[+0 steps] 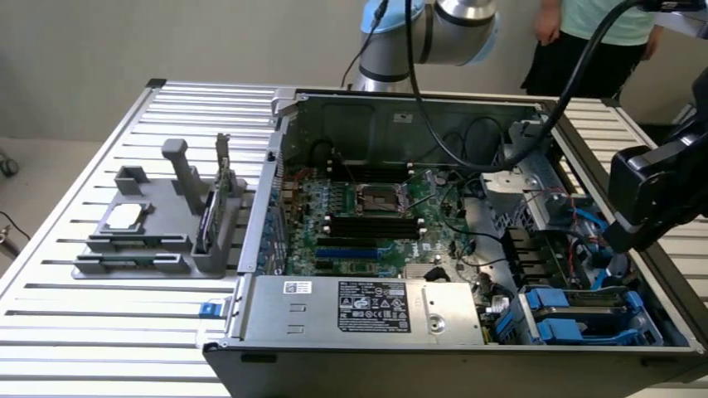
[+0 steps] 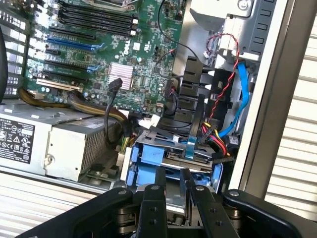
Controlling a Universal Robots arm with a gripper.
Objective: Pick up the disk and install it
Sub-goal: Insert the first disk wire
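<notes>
The disk lies flat in the drive bay at the front corner of the open computer case, on the exterior view's right. Its grey body is framed by the blue carrier. My gripper hovers just above that bay, and its black body hangs over the case's side wall on the exterior view's right. The two fingers stand close together with only a narrow slit between them, and I see nothing held in it.
A motherboard, the power supply and loose cables crowd the case around the bay. On the exterior view's left, a grey fixture carries a square chip and an upright card. A person stands behind the table.
</notes>
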